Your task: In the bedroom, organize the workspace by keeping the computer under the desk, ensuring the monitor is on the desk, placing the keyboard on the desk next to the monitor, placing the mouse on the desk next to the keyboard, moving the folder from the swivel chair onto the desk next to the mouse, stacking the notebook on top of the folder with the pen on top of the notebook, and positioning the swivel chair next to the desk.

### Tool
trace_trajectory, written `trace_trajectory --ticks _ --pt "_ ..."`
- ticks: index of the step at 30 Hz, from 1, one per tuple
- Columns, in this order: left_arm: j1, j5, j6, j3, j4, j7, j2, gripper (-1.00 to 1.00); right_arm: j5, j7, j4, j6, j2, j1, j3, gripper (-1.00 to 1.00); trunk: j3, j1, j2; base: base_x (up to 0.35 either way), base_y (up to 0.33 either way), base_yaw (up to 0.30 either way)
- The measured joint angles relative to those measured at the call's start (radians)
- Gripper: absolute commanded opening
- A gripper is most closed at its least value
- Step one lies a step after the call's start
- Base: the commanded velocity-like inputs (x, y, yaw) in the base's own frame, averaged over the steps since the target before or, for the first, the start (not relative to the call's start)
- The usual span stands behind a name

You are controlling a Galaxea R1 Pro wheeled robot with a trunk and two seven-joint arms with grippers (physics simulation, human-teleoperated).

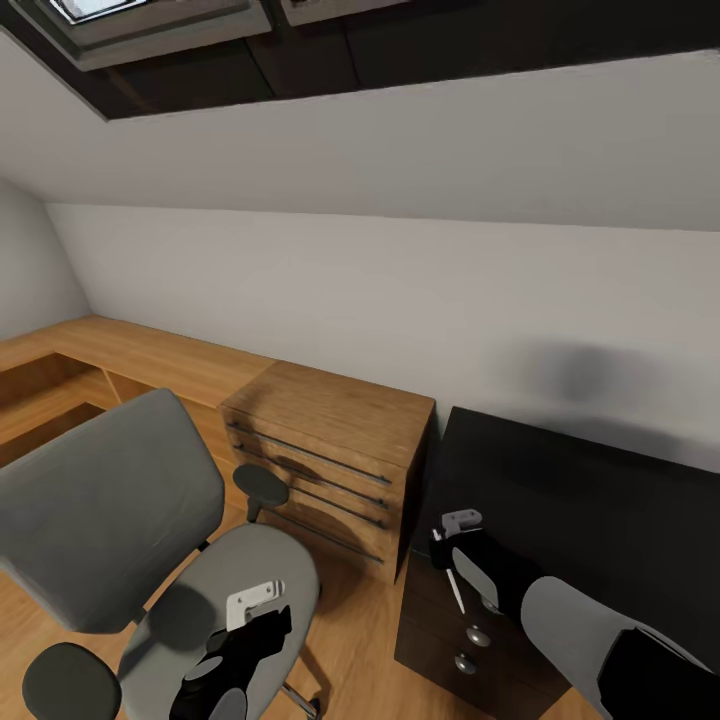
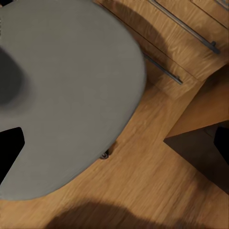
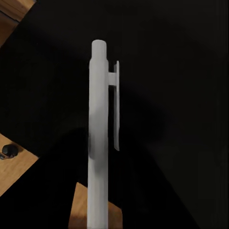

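Currently R hand (image 1: 452, 575) pinching pen (image 3: 99, 143) over desk (image 1: 600, 500), L hand (image 1: 262, 625) state unclear above swivel chair (image 1: 110, 500), wood drawers (image 1: 330, 450) between

Glossy black desk (image 1: 590, 500), wood floor (image 2: 143, 191)

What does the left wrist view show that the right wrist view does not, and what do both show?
Left wrist view alone: the grey swivel chair seat and the light-wood cabinet with its long metal drawer handles. Right wrist view alone: a white pen with a clip, held upright-looking along the right gripper, in front of the black desk top. Both share the wooden floor.
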Motion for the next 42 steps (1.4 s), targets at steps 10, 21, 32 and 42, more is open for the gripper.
trace_trajectory --ticks 10,21,32,42 --pt "0.0 0.0 0.0 0.0 0.002 0.0 0.0 1.0 -0.039 -0.001 -0.113 0.038 -0.117 0.001 -0.184 -1.0 0.031 -0.038 0.07 -0.088 0.0 0.0" --pt "0.0 -0.003 0.0 -0.083 0.049 0.006 -0.001 1.0 -0.065 -0.002 -0.183 0.079 -0.243 0.001 -0.356 -1.0 0.066 -0.08 0.147 -0.172 -0.028 0.0" --pt "0.0 -0.007 -0.001 -0.094 0.069 0.005 -0.001 1.0 -0.113 -0.008 -0.192 0.129 -0.275 0.001 -0.483 -1.0 0.1 -0.123 0.224 -0.004 -0.001 -0.008" --pt "0.0 -0.008 -0.001 -0.095 0.068 0.004 -0.001 1.0 -0.114 -0.078 -0.191 0.124 -0.292 0.001 -0.576 -1.0 0.132 -0.161 0.295 0.0 0.0 -0.035"
